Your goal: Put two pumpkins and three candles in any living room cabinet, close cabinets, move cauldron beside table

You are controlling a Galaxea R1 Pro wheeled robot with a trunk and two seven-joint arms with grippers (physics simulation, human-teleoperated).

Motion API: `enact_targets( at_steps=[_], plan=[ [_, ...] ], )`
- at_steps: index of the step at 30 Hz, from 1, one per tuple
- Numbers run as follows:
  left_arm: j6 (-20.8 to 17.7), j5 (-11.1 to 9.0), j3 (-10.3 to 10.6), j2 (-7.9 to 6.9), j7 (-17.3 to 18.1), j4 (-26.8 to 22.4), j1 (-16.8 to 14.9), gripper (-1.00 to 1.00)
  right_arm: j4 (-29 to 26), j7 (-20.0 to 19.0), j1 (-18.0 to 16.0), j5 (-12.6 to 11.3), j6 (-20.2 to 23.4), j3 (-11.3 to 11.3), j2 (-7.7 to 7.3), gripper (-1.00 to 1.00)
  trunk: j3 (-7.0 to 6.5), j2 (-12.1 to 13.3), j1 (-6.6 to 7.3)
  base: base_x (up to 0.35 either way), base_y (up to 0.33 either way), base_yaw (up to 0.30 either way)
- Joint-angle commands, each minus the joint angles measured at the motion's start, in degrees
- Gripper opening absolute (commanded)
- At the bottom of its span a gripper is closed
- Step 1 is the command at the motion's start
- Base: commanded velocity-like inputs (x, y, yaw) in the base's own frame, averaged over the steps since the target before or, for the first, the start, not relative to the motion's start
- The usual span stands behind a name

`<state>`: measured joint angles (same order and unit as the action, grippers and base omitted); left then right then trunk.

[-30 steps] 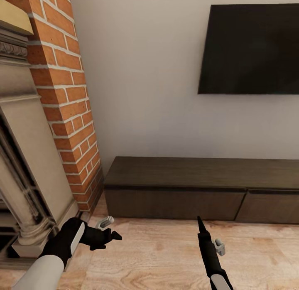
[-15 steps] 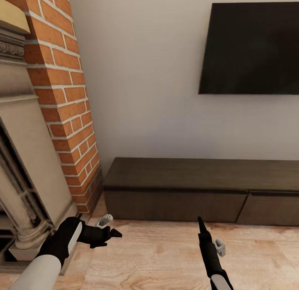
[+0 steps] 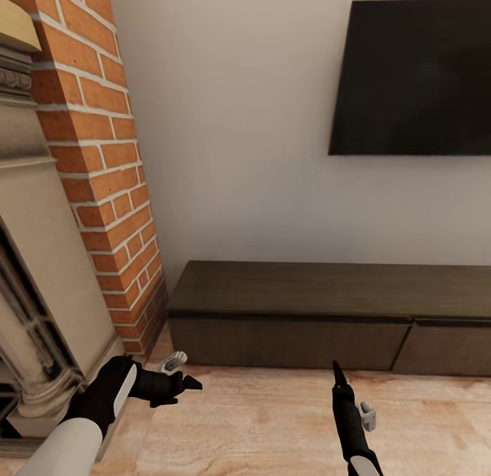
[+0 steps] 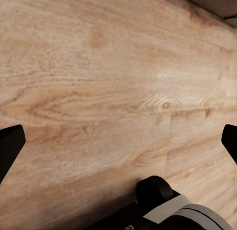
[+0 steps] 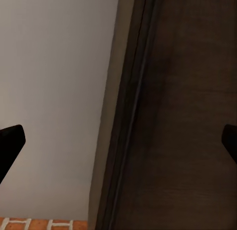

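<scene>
The long low dark-brown cabinet stands against the white wall ahead, and its two visible drawer fronts are closed. My left gripper hovers open over the wooden floor, a short way in front of the cabinet's left end. My right gripper points at the cabinet's front, open and holding nothing. The right wrist view looks along the cabinet and the wall, with the fingertips wide apart. The pumpkins, candles, cauldron and table are out of view.
A red brick chimney column and a beige ornate fireplace surround stand close on my left. A black TV hangs on the wall above the cabinet. Wooden floor lies between me and the cabinet.
The whole head view has shifted slightly, so the camera has moved. Both arms keep the same pose and both grippers stay open.
</scene>
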<state>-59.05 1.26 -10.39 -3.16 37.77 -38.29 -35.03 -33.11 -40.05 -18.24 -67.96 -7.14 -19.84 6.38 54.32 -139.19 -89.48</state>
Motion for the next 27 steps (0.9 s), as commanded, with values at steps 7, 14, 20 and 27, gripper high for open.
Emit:
enact_targets(
  at_steps=[7, 14, 20, 27],
  plan=[
    [-0.4, 0.1, -0.2, 0.03, 0.3, 0.0, 0.0, 1.00, 0.1, 0.0, -0.1, -0.3, 0.2, -0.3, 0.04, 1.00, 0.06, 0.0, 0.01, 0.106, 0.000, 0.000],
    [-0.4, 0.1, -0.2, -0.03, 0.3, 0.0, 0.0, 1.00, 0.3, 0.1, -0.1, -0.4, 0.5, -1.3, 0.04, 1.00, 0.06, 0.0, 0.01, 0.122, 0.000, 0.000],
    [-0.4, 0.1, -0.2, -0.09, 0.3, 0.0, 0.0, 1.00, 0.3, 0.1, -0.1, -0.3, 0.5, -1.5, 0.04, 1.00, 0.06, 0.0, 0.01, 0.173, 0.000, 0.000],
    [-0.4, 0.1, -0.2, -0.18, 0.3, 0.0, 0.0, 1.00, 0.3, 0.1, -0.1, -0.3, 0.5, -1.5, 0.12, 1.00, 0.06, 0.0, 0.01, 0.135, 0.000, 0.000]
  ],
)
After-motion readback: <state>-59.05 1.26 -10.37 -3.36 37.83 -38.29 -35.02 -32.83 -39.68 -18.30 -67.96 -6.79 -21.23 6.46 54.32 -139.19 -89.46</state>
